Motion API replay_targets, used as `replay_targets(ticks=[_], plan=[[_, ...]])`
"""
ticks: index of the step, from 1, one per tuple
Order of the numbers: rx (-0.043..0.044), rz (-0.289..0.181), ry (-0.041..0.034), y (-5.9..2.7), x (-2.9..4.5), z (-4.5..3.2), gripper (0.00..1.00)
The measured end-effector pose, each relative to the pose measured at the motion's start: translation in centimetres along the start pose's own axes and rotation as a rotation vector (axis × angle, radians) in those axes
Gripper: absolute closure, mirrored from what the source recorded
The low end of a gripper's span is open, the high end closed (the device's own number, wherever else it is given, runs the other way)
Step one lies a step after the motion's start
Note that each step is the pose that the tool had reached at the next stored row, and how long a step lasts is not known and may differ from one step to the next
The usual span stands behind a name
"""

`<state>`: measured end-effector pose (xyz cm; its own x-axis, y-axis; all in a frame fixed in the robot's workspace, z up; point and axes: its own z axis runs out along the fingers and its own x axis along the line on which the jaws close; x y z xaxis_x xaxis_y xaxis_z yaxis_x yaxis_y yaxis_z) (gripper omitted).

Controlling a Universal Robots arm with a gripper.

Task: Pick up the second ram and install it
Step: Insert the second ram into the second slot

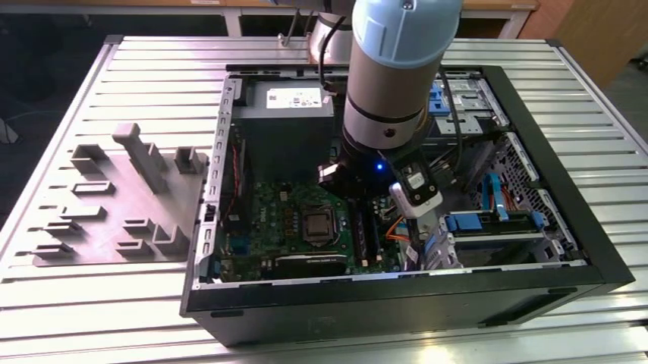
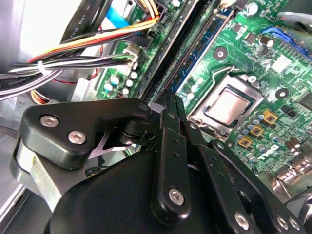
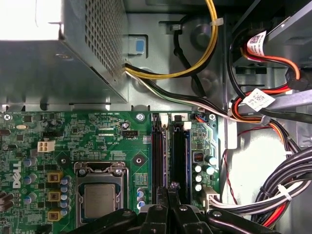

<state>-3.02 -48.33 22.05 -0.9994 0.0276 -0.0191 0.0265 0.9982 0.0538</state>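
My gripper (image 1: 353,196) reaches down into the open computer case (image 1: 567,273), over the green motherboard (image 1: 288,220). Its black fingers (image 3: 168,204) are pressed together and shut in both wrist views. The fingertips (image 2: 170,105) sit over the far end of the two long black memory slots (image 3: 157,156) to one side of the processor socket (image 3: 100,197). A dark bluish ram stick (image 2: 204,46) stands seated in the slot nearer the socket. I cannot tell whether the fingertips touch it. The neighbouring slot (image 3: 178,156) looks dark.
Bundled cables (image 3: 273,190) run close beside the slots. The grey power-supply box (image 1: 288,121) stands at the case's far end and blue drive brackets (image 1: 476,221) on the exterior view's right. A grey holder plate with blocks (image 1: 121,205) lies on the slatted table (image 1: 61,303).
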Motion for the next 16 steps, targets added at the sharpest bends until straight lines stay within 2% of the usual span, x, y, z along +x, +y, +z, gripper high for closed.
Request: replay_targets(ticks=[5, 11, 16], plan=[[-0.0001, 0.000, 0.0000, 0.00, 0.00, 0.02, 0.89], [0.0009, 0.000, 0.0002, -0.03, 0.02, 0.60, 0.89], [0.0007, 0.000, 0.0000, -0.03, 0.02, 0.69, 0.89]])
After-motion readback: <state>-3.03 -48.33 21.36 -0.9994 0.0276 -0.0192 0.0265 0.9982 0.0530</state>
